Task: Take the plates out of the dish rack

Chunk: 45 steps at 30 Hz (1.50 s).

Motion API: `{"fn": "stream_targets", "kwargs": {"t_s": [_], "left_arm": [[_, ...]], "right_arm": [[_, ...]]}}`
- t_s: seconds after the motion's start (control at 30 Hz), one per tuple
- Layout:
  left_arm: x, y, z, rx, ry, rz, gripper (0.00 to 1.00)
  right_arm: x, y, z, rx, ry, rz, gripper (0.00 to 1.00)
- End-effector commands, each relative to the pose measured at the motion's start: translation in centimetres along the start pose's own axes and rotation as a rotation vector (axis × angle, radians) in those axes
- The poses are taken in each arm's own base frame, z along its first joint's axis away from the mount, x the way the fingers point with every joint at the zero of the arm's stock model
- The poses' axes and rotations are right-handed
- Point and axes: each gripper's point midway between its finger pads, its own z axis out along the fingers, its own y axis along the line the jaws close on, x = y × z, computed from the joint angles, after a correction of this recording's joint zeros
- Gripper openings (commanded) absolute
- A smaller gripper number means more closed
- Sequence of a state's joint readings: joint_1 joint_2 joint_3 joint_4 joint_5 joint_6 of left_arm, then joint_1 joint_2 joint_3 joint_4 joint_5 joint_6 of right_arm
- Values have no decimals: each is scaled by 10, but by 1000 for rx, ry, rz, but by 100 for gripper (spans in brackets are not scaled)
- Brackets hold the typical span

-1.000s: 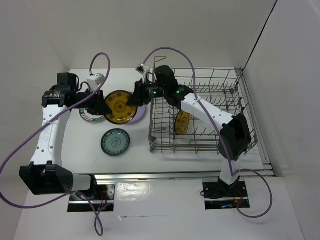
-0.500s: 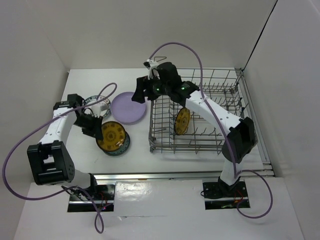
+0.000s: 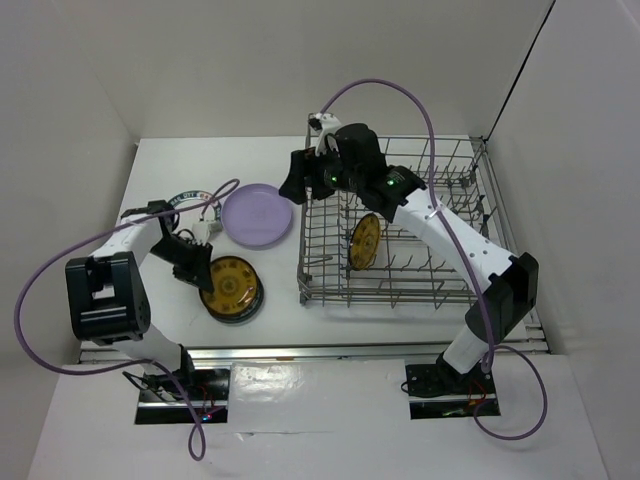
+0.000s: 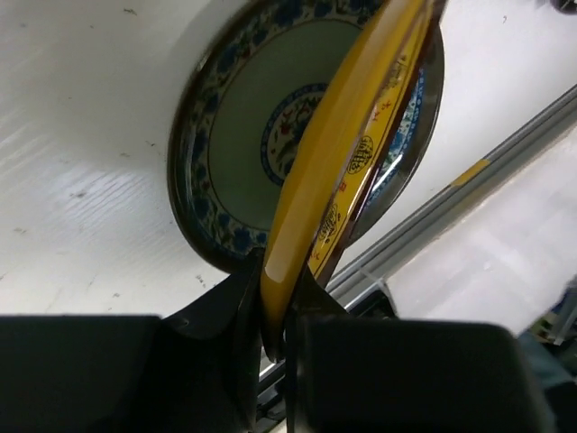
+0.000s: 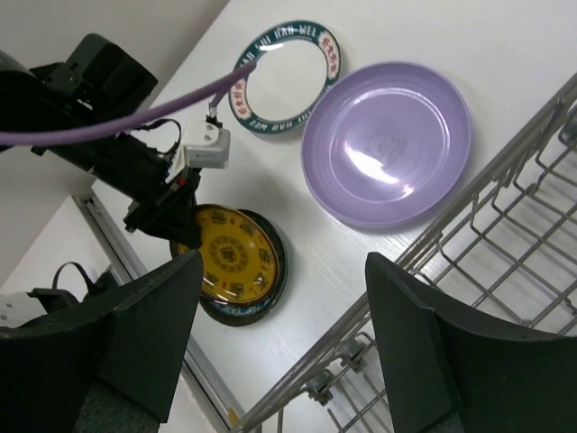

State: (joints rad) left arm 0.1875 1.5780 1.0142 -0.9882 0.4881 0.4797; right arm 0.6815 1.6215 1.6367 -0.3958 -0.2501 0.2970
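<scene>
My left gripper (image 3: 196, 274) is shut on the rim of a yellow-gold plate (image 3: 231, 286) and holds it tilted over a teal plate (image 4: 261, 135) on the table; both also show in the right wrist view, the yellow plate (image 5: 234, 262) above the teal rim (image 5: 275, 271). A lavender plate (image 3: 257, 215) and a white plate with a dark patterned rim (image 3: 185, 200) lie flat on the table. A second yellow-gold plate (image 3: 364, 241) stands upright in the dish rack (image 3: 400, 290). My right gripper (image 3: 296, 178) is open and empty above the rack's far left corner.
The rack's wire loop (image 3: 318, 122) sticks up at its far left corner. Purple cables (image 3: 40, 290) arc over the table's left side. White walls stand close on the left, back and right. The table's front rail (image 4: 451, 189) runs just beyond the teal plate.
My left gripper has lowered the yellow-gold plate toward the teal plate near the front. My right gripper has opened wider and drawn back toward the rack.
</scene>
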Motion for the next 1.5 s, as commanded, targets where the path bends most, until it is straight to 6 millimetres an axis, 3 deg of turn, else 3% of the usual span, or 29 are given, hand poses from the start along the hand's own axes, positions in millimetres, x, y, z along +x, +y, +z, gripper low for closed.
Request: {"fn": "stream_targets", "kwargs": {"t_s": [0.0,0.03,0.1,0.17,0.27,0.4,0.57,0.73,0.8,0.93,0.97,1.0,1.13,1.17,1.27,1.37,1.47], "left_arm": [[1,23,8,-60,44,13,22],[3,25,10,-62,58,8,35],[3,30,8,-90,67,12,47],[3,31,5,-106,67,16,57],[-5,32,-3,-136,38,35,65],[-4,35,-8,-171,55,47,65],[-9,38,-14,-282,68,97,66],[-15,33,-18,-337,72,123,67],[-16,31,-20,-347,84,135,75],[-16,27,-17,-361,120,155,76],[-16,28,-17,-377,132,168,80],[-12,28,-13,-381,156,161,90],[-18,30,-15,-422,158,181,92],[-15,27,-15,-409,165,178,100],[-21,28,-19,-426,147,164,100],[-25,29,-25,-456,128,143,100],[-51,28,-50,-544,-4,105,100]], "right_arm": [[-9,2,-14,8,-33,-19,80],[-9,2,-15,8,-33,-19,80],[-9,2,-15,8,-33,-19,80],[-9,2,-15,8,-33,-19,80],[-13,4,-16,6,-42,-21,80],[-17,1,-18,30,-47,-31,80],[-9,-26,-25,164,-15,0,80],[-20,-29,-40,211,-43,-22,80],[-25,-31,-45,216,-57,-29,81],[-27,-29,-49,213,-66,-31,81],[-27,-29,-49,213,-66,-31,81],[-27,-29,-49,213,-66,-31,81],[-31,-28,-50,210,-73,-41,81],[-31,-28,-50,210,-73,-41,81],[-26,-31,-51,226,-58,-38,81],[-21,-67,-61,400,-40,45,81],[1,-129,-83,610,46,124,80]]}}
